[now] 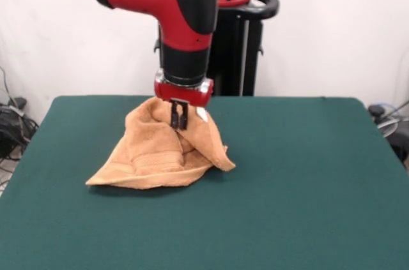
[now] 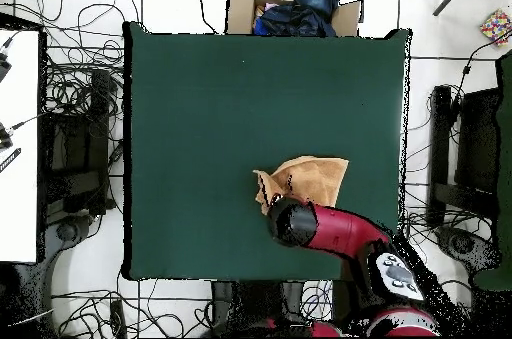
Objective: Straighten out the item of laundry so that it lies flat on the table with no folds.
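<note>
Across the room's pale floor, loose cables are trailing around the table, whose dark green cloth is filling most of the front view, while a cardboard box of dark items is sitting just beyond one edge in the overhead view. On the table's robot side, the towel is hanging in a crumpled, tent-like heap (orange-tan, a stripe band showing), its lower edges resting on the cloth and a small white tag peeking out near the top. Above it, the gripper is pinching the towel's raised peak, fingers closed on the fabric.
</note>
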You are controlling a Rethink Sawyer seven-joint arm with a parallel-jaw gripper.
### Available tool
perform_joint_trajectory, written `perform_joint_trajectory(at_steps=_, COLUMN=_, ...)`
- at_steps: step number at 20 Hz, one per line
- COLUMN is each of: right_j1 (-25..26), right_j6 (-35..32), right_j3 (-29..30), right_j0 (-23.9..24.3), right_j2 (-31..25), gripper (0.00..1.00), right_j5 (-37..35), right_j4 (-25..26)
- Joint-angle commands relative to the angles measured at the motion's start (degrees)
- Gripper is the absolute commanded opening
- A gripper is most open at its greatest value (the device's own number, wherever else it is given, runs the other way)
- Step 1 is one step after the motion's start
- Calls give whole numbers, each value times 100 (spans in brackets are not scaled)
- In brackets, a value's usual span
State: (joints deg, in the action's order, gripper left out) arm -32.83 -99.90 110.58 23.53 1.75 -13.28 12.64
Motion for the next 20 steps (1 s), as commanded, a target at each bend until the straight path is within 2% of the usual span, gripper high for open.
perform_joint_trajectory(at_steps=1, right_j1=661, right_j6=-1227, right_j3=121, right_j0=-515, right_j2=-464, gripper=0, right_j5=756, right_j4=-242)
perform_joint_trajectory(at_steps=3, right_j1=831, right_j6=-1106, right_j3=-10, right_j0=-460, right_j2=-537, gripper=0, right_j5=678, right_j4=-289)
perform_joint_trajectory(at_steps=6, right_j1=970, right_j6=-839, right_j3=58, right_j0=-157, right_j2=-978, gripper=0, right_j5=159, right_j4=-426)
perform_joint_trajectory(at_steps=10, right_j1=560, right_j6=-705, right_j3=459, right_j0=-12, right_j2=-1226, gripper=0, right_j5=-668, right_j4=-608)
perform_joint_trajectory(at_steps=15, right_j1=217, right_j6=-645, right_j3=594, right_j0=-190, right_j2=-878, gripper=0, right_j5=-1365, right_j4=-632)
perform_joint_trajectory(at_steps=20, right_j1=397, right_j6=-372, right_j3=521, right_j0=60, right_j2=-800, gripper=0, right_j5=-1477, right_j4=-418)
